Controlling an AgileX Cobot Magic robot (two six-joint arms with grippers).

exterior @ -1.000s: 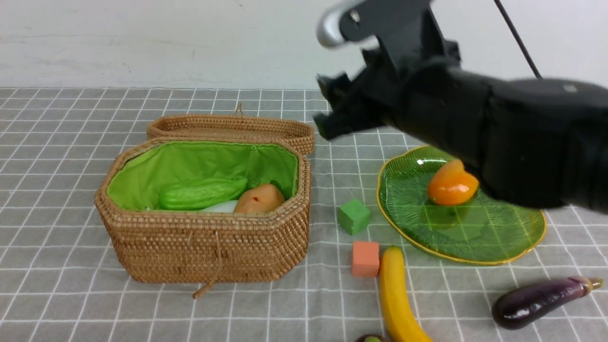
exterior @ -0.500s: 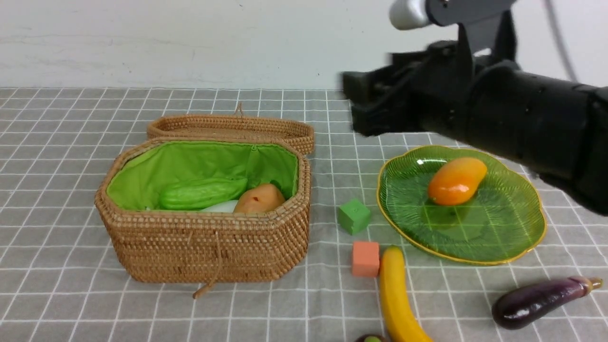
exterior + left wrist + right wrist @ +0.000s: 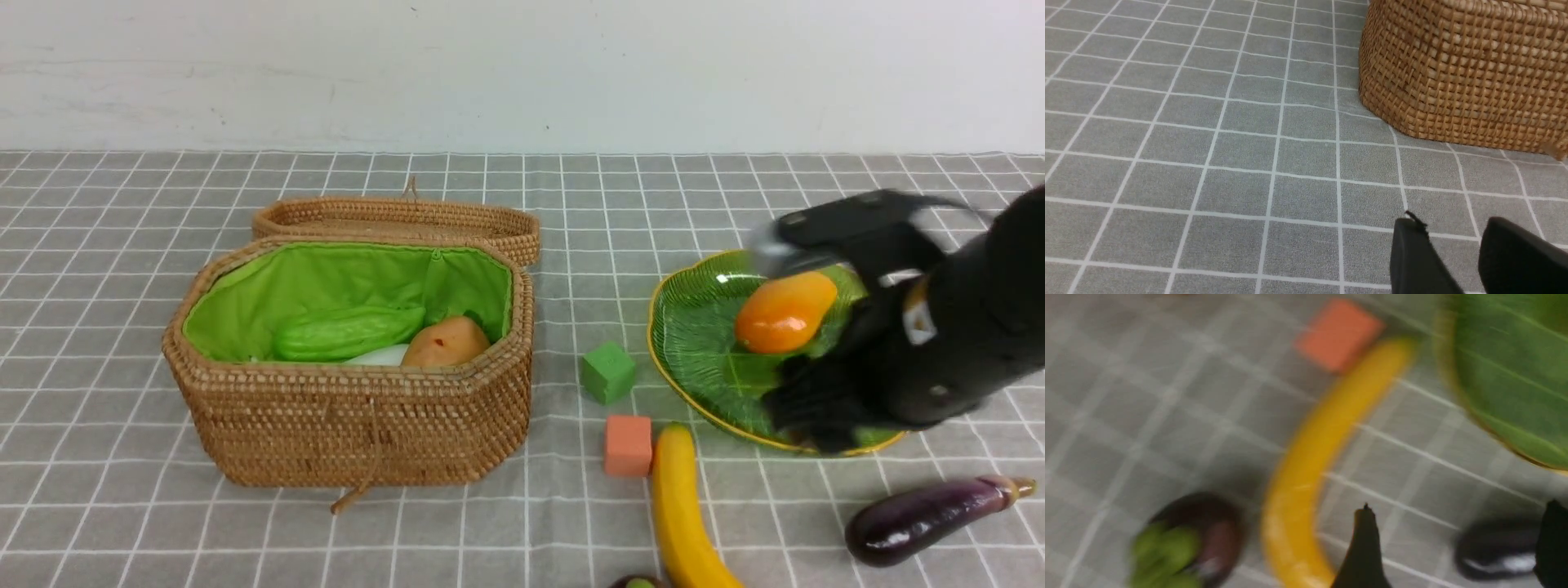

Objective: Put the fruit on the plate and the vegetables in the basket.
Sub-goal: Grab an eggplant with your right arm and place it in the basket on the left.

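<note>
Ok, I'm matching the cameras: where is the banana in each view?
Front view: banana at the lower edge, right of centre, tip beside the orange cube.
Left wrist view: not in it.
Right wrist view: blurred, between mangosteen and plate.
Shared landmark: the orange cube at its tip.

gourd [image 3: 347,331] and potato [image 3: 445,341] in basket [image 3: 343,425] left, mango [image 3: 784,312] on plate [image 3: 694,327] right, banana [image 3: 682,506] and eggplant [image 3: 922,518] before plate
</note>
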